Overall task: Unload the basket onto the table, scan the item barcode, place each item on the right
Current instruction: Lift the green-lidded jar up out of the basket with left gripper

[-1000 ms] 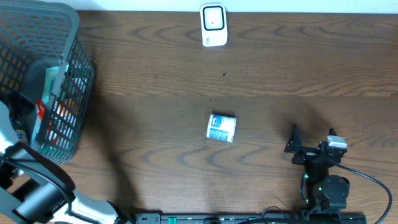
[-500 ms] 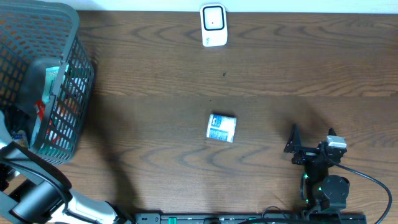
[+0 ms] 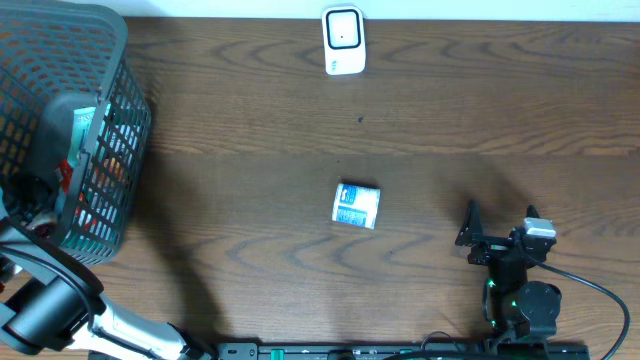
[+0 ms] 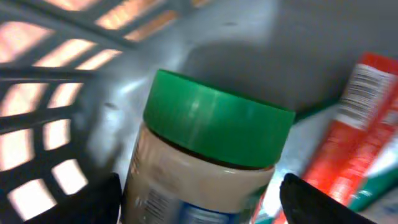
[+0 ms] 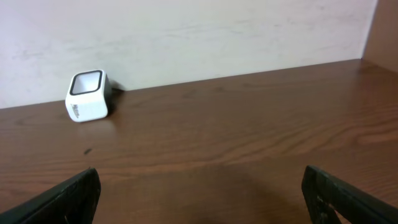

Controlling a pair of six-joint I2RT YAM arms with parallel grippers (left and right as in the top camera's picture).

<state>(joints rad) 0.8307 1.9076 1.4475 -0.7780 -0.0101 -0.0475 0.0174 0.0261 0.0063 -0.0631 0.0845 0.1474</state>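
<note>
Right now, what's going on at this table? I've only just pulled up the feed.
The left gripper is down inside the grey mesh basket, its open fingers straddling a green-lidded jar, with no clear grip on it yet. A red packet lies beside the jar. The right gripper sits open and empty near the table's front edge. A small blue-and-white box lies mid-table. The white barcode scanner stands at the far edge with no item in front of it.

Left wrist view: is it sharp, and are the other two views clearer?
Left wrist: close and blurred, the green-lidded jar and the red package beside it smeared, bright light through the basket mesh. Right wrist: sharp, evenly lit, the white scanner crisp. Overhead: sharp, soft shadows on the table.
</note>
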